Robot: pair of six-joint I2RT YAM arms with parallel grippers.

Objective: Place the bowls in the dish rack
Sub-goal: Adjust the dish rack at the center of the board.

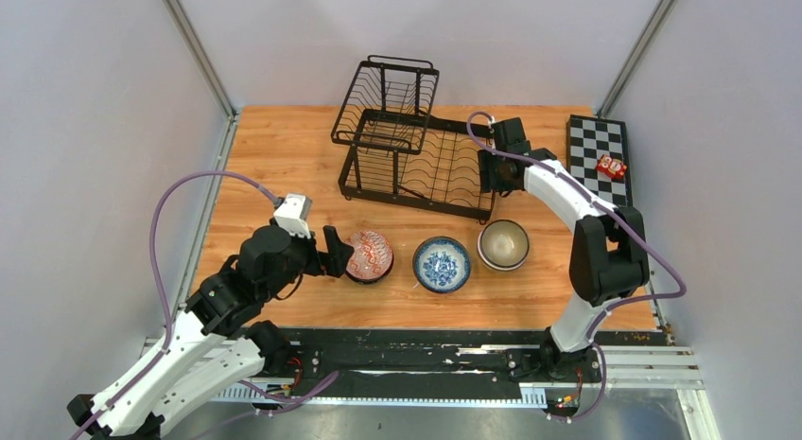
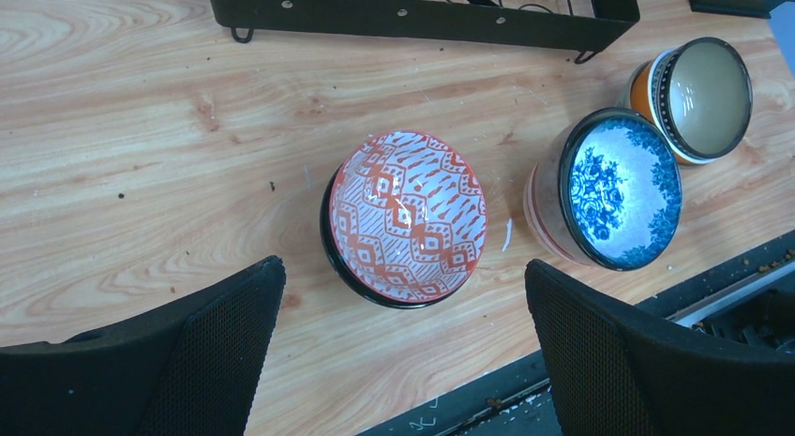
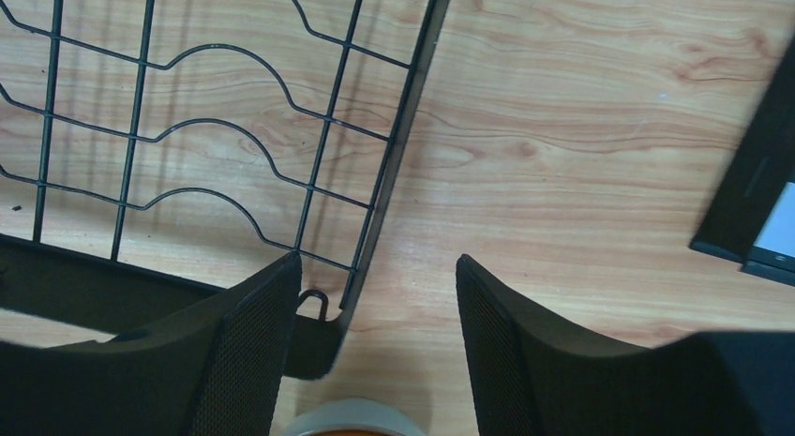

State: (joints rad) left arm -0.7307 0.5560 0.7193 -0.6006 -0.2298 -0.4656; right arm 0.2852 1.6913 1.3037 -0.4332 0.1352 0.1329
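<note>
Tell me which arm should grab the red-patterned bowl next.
Left. The left gripper, open, sits right beside the red-patterned bowl; the right gripper hangs at the dish rack corner, away from it.

In the left wrist view the top edge cuts the dish rack (image 2: 422, 19) down to its base rail. The dark rim under the red-patterned bowl (image 2: 408, 216) may be its own outside or a second bowl; I cannot tell. In the right wrist view only a sliver of a pale-rimmed bowl (image 3: 349, 419) clears the bottom edge, and the checkered board (image 3: 745, 202) is cropped at the right. From above, the small red thing (image 1: 612, 166) on that board is too small to name.
</note>
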